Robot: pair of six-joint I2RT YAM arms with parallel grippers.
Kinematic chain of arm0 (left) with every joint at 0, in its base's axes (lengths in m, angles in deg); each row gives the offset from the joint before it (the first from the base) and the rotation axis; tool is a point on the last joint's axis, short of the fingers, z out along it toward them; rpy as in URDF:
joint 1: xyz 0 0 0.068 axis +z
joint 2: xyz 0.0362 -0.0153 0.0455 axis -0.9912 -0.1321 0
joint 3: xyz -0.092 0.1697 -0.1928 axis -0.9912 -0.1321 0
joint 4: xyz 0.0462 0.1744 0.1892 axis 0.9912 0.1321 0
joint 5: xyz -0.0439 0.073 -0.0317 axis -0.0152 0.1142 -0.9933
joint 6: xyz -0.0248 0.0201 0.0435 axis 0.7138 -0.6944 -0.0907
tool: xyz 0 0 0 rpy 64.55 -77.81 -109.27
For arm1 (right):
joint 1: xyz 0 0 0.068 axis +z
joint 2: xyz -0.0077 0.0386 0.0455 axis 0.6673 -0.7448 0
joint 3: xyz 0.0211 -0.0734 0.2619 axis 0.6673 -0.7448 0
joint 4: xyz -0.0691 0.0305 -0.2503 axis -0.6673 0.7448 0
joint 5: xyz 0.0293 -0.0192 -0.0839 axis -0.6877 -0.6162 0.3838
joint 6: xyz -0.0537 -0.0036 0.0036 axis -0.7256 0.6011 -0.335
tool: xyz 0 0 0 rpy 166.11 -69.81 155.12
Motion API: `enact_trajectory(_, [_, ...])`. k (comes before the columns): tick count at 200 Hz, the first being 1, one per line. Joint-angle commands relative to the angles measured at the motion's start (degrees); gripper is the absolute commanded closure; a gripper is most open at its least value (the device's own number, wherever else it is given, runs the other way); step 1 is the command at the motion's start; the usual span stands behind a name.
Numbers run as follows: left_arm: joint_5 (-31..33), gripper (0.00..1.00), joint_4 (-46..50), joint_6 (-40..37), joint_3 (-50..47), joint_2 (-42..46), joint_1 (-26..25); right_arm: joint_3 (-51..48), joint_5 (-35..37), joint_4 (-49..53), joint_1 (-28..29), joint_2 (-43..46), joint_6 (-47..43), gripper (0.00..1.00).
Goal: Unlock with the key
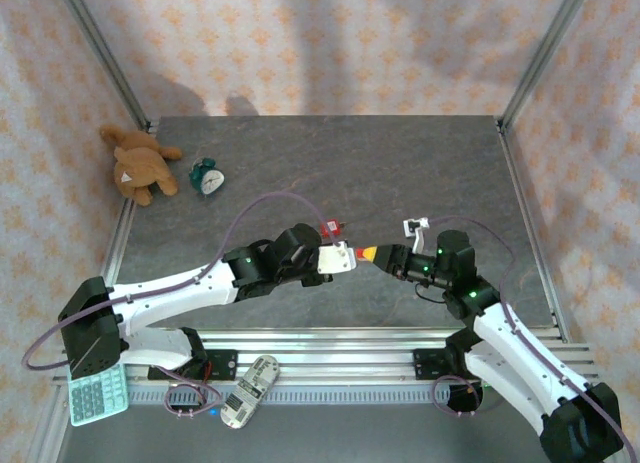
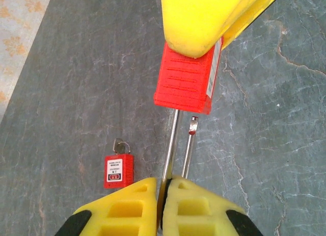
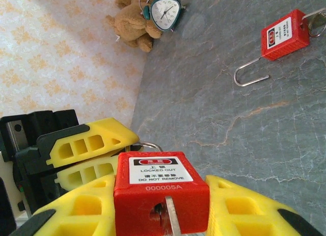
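The left pincer [image 2: 164, 184] is pressed tight on the shackle [image 2: 170, 144] of a red padlock [image 2: 184, 80]; the shackle's short leg stands free of the body. The right pincer [image 3: 162, 187] clamps that body over the table [image 1: 400, 163]. A second padlock [image 3: 285, 34] lies nearby with a key [image 2: 121, 144] at its end. From the right wrist its open shackle is plain; from the left wrist a yellow finger covers it. A teddy bear [image 1: 140, 165] and alarm clock [image 1: 208, 176] sit close together.

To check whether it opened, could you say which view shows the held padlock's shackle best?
Left wrist: the shackle runs from the red padlock into the left gripper, short leg free. Right wrist shows a sliver; from the top it is too small.
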Motion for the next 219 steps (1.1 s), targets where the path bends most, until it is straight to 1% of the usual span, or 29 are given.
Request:
enact_trajectory(1, [5.0, 0.87, 3.1, 0.5, -0.7, 2.3, 0.8, -0.7, 1.3, -1.1, -1.1, 0.3, 0.7, 0.77])
enact_trajectory(18, [5.0, 0.73, 3.6, 0.7, -0.3, 2.1, 0.8, -0.7, 1.1, -1.3, -1.1, 0.0, 0.8, 0.77])
enact_trajectory(36, [5.0, 0.64, 4.3, 0.6, 0.6, 1.6, 0.8, -0.9, 1.1, -1.6, -1.2, -0.1, 0.9, 0.77])
enact_trajectory(58, [4.7, 0.46, 5.1, 1.2, 1.7, 1.3, 0.7, -0.9, 1.1, -1.9, -1.1, -0.3, 1.0, 0.77])
enact_trajectory(72, [3.9, 0.41, 5.3, 1.3, 2.4, 1.0, 0.4, -0.8, 0.9, -2.0, -1.1, -0.7, 0.8, 0.77])
enact_trajectory(114, [2.7, 0.39, 3.7, 1.1, 4.8, -0.7, -2.1, 0.3, -0.7, -2.0, -0.7, -3.5, -0.9, 0.77])
enact_trajectory(146, [0.4, 0.41, 2.1, 0.8, 7.7, -4.9, -3.7, 1.5, -0.4, -1.9, 1.4, -4.9, -2.1, 0.77])
enact_trajectory(174, [-2.2, 0.42, 2.4, 0.8, 9.7, -8.0, -3.8, 1.6, 0.0, -1.6, 2.4, -4.5, -2.5, 0.77])
enact_trajectory(205, [-2.2, 0.43, 2.4, 0.2, 10.0, -9.4, -3.9, 1.5, -0.3, -1.1, 2.6, -3.6, -2.5, 0.77])
enact_trajectory(219, [-2.6, 0.44, 2.7, 0.1, 10.2, -9.8, -3.8, 1.5, -0.4, -1.1, 2.6, -3.3, -2.5, 0.77])
